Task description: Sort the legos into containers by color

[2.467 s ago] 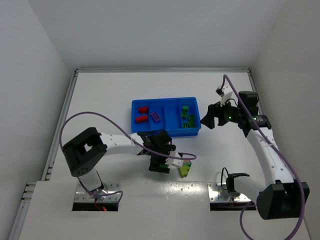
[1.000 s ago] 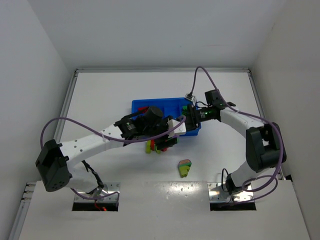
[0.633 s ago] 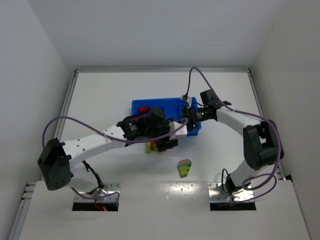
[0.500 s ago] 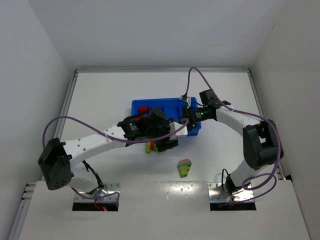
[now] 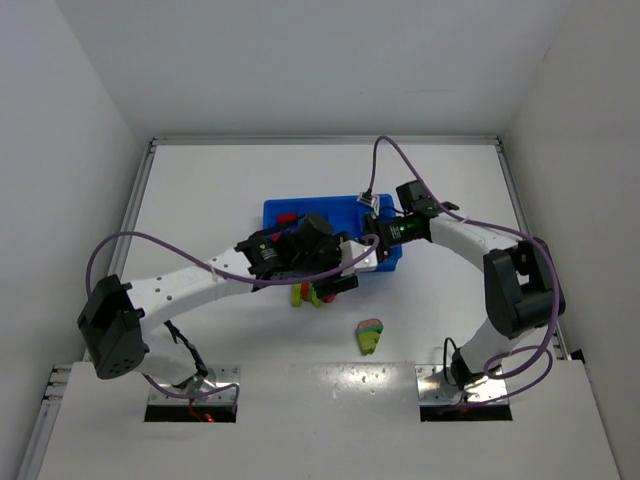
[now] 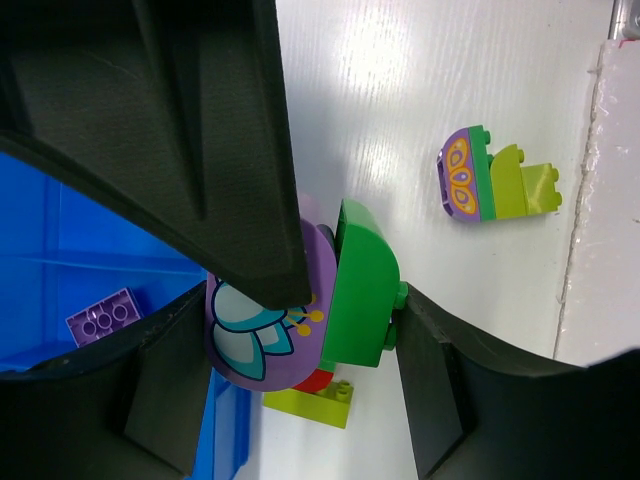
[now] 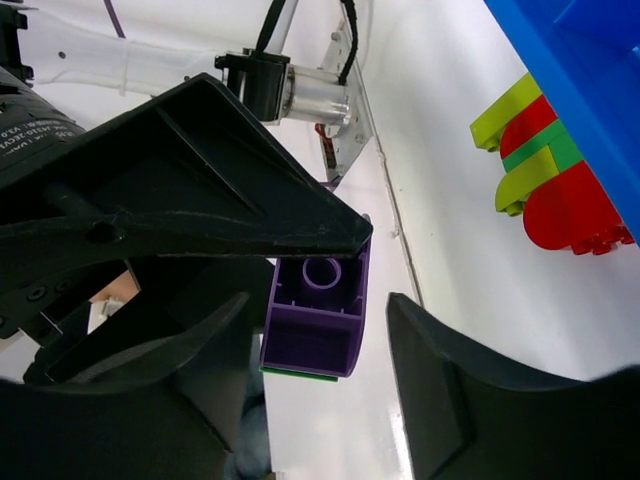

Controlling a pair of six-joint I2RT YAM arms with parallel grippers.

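Right pincer (image 7: pixel 320 305) narrower — around the lego cluster (image 7: pixel 310 340)

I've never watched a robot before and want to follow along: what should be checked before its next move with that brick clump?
1. Left pincer clamps the cluster: ok.
2. Right pincer straddles its purple brick: ok.
3. Right pincer tight on it: not ok, gap on one side.
4. Blue tray holds a purple piece: ok.
5. Other cluster lies apart on the table: ok.
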